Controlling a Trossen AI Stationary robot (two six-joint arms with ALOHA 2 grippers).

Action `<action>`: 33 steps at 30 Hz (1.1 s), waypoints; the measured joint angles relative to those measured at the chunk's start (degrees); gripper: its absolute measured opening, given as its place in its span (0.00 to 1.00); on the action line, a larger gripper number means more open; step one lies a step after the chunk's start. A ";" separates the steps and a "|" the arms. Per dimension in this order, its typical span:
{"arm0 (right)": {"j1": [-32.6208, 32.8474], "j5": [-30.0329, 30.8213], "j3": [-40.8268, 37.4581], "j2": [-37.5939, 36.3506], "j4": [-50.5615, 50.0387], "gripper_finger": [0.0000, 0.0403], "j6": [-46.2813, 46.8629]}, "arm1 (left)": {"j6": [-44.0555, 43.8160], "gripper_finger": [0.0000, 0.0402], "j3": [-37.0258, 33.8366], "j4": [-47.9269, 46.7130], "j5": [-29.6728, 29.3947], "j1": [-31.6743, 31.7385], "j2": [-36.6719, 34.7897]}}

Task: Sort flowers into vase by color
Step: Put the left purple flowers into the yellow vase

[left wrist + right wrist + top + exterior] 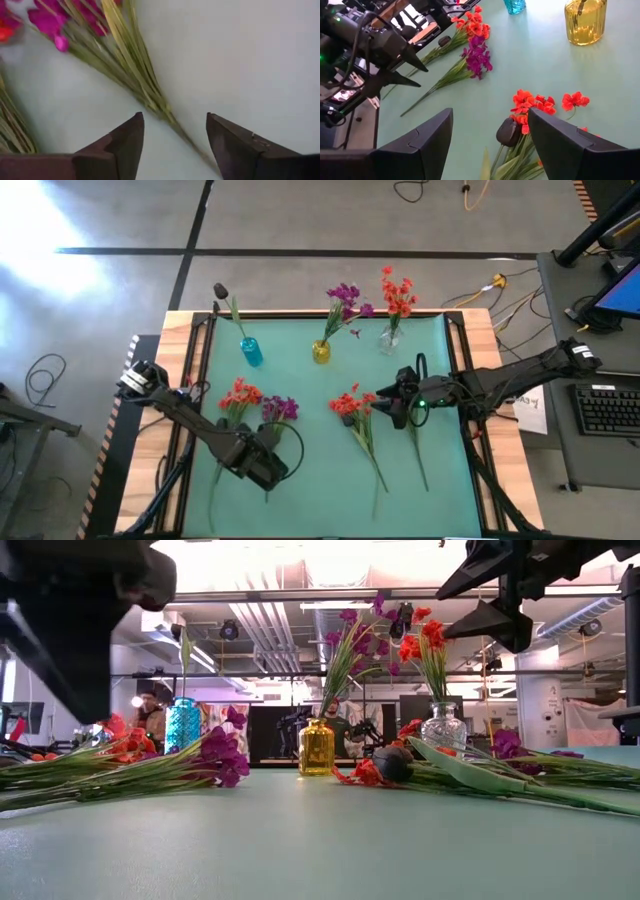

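With fingers apart, the left gripper (pixel 262 463) hovered over the purple flower (pixel 279 409) near the mat's left edge, its light, springy stem best pinched midway; the right gripper (pixel 392 405) hung open mid-mat.

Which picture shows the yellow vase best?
The low view: the yellow vase stands side-on in the middle, whole, with purple flowers in it. From the high view it is small, seen from above. The right wrist view cuts off its top. The left wrist view misses it.
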 joint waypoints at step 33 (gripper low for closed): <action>0.13 -0.06 0.00 0.63 -1.70 0.61 -0.07 | -4.44 0.41 -1.96 5.56 -4.47 2.58 12.19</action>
